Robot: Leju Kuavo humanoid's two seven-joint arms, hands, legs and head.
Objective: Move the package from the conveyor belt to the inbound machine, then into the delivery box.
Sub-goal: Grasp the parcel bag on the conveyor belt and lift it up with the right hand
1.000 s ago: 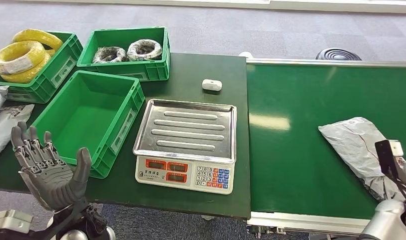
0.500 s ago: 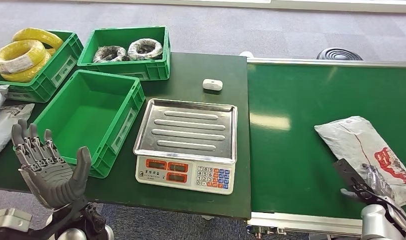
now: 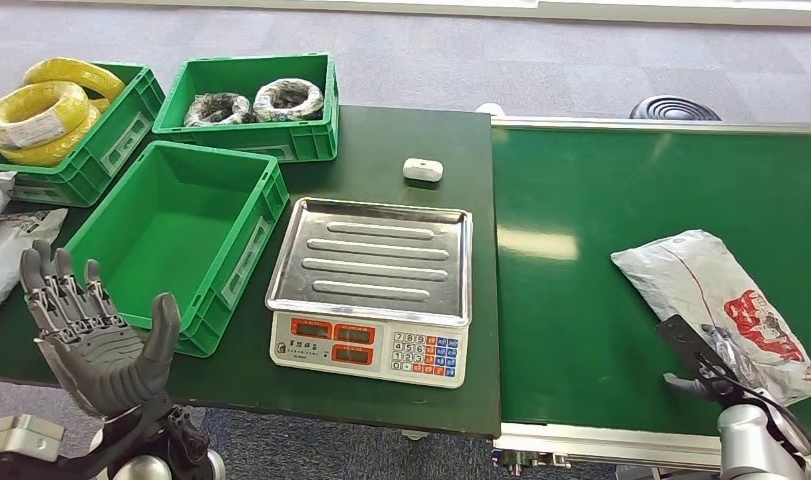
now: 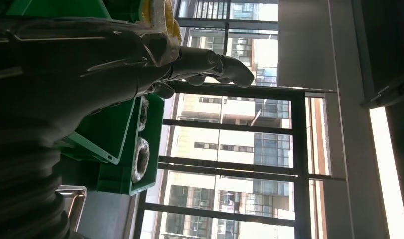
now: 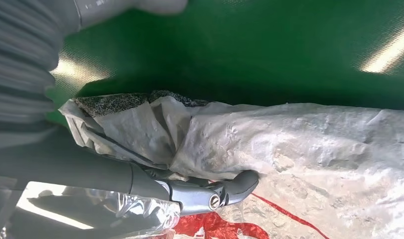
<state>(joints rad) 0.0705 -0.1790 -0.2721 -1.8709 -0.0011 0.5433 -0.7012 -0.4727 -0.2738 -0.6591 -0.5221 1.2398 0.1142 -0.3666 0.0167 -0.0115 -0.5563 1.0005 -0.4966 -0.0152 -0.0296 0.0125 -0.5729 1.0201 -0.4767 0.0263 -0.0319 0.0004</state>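
Package, head view: package (image 3: 719, 309) is lying on the conveyor belt (image 3: 581, 290), right hand (image 3: 706, 362) touching its near edge; left hand (image 3: 93, 335) is hovering spread, holding nothing.
Right wrist view: fingers (image 5: 224, 191) are pressing into the wrap, can't tell if they're really clamping yet. Probably get under the fold before lifting toward the scale (image 3: 371, 290).

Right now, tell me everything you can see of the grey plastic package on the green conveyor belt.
The grey plastic package is a soft, crinkled mailer bag with red printing and a thin dark line across its top. It lies flat and slanted on the green conveyor belt, near the belt's right front edge. The right hand is at its near end; in the right wrist view a finger presses on the wrinkled film. Whether it is gripped yet, I cannot tell.
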